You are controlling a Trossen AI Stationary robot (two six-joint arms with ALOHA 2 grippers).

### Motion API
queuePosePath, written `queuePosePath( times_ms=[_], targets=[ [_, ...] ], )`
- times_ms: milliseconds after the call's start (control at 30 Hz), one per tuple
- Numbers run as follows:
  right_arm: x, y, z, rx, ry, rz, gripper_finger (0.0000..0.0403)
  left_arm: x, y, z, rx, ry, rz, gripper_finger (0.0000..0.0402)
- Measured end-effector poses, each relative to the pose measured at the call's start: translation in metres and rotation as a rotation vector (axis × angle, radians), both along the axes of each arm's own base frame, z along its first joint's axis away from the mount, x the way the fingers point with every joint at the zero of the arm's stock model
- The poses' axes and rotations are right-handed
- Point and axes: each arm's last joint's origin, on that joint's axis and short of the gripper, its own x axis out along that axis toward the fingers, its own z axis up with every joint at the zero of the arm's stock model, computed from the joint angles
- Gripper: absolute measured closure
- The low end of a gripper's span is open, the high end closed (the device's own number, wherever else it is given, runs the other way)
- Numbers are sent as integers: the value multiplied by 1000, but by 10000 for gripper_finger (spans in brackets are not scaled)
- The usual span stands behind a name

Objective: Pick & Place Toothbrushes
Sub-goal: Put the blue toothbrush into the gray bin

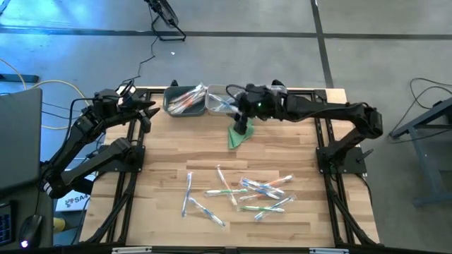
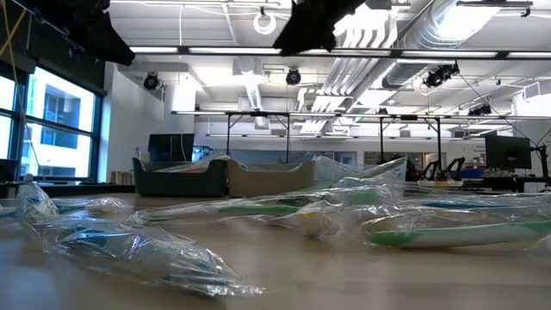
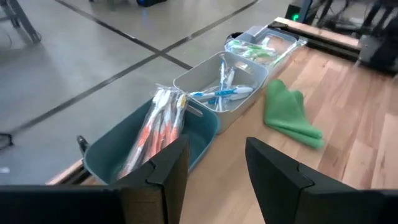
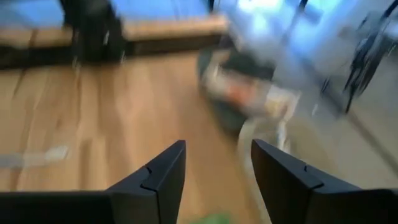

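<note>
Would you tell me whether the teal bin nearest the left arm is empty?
No, in the left wrist view the teal bin holds a bundle of wrapped orange toothbrushes leaning against its wall.

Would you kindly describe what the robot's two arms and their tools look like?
Both arms, left arm and right arm, are dark, jointed links. A small green light glows near the right wrist. Each tool, left tool and right tool, has two flat, black, angular fingers.
</note>
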Motion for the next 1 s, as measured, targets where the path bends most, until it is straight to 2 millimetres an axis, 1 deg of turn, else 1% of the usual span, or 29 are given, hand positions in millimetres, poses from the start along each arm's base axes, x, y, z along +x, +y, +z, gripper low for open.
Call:
queuePosePath(
  times_ms=[167, 300, 567, 867, 1000],
  targets=[
    [-6, 17, -10, 51, 125, 39, 240, 1, 1, 3, -111, -136, 64, 246],
    [-7, 27, -13, 56, 170, 68, 251, 1, 1, 3, -148, -164, 80, 246],
    [-4, 42, -15, 112, 159, 70, 278, 1, 1, 2, -159, -156, 81, 246],
    [-1, 55, -14, 228, 103, 27, 326, 1, 1, 2, -158, -156, 81, 246],
    [1, 58, -11, 231, 61, 30, 346, 1, 1, 2, -158, -156, 81, 246]
  ],
)
